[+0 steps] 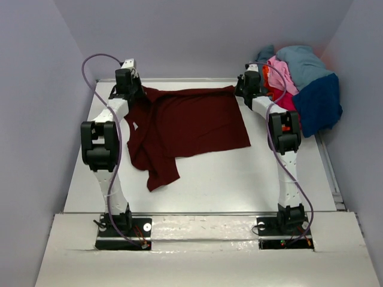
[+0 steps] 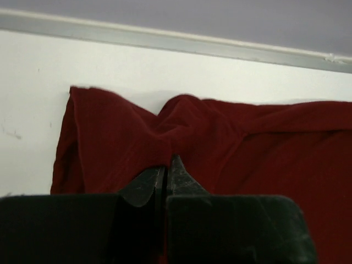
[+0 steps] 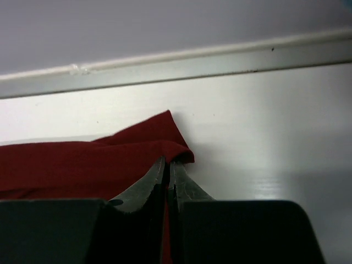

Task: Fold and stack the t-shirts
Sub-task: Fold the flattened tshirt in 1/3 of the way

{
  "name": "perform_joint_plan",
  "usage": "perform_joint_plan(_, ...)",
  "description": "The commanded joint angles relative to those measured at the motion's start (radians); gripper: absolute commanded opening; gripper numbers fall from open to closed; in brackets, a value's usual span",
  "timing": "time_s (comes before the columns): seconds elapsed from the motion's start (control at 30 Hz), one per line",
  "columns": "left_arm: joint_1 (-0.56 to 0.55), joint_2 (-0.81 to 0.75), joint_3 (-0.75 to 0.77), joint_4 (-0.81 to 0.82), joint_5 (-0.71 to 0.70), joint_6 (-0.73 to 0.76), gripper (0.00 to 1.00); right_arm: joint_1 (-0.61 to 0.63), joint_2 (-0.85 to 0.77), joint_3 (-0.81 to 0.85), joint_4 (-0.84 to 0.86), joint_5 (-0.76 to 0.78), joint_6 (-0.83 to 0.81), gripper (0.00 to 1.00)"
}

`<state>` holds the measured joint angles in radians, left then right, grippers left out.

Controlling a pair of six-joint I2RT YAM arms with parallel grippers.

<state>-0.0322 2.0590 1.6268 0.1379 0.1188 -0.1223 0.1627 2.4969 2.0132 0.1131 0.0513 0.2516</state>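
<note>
Pale lavender walls are closing in on three sides, filling the top, left and right of the frame. A white table is spreading across the centre, soft light glaring off its glossy near ledge.

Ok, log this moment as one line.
left pincer: shut on maroon t-shirt, far-left edge | right pincer: shut on its far-right corner | other t-shirts: heaped far right
</note>
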Motion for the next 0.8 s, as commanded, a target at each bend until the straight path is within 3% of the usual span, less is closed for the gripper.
perform_joint_plan(0.0,-0.003,-0.206,-0.139,0.155,-0.019,-0.091,0.06,-0.011,-0.101,-0.047,0.010,-0.011,0.017,0.07)
perform_joint_plan(0.37,-0.040,-0.367,-0.358,0.166,0.033,-0.229,0.06,-0.011,-0.107,-0.067,-0.030,-0.021,0.052,0.07)
perform_joint_plan(0.77,-0.072,-0.451,-0.548,0.157,-0.048,-0.307,0.06,-0.011,-0.112,-0.067,-0.142,-0.044,0.080,0.07)
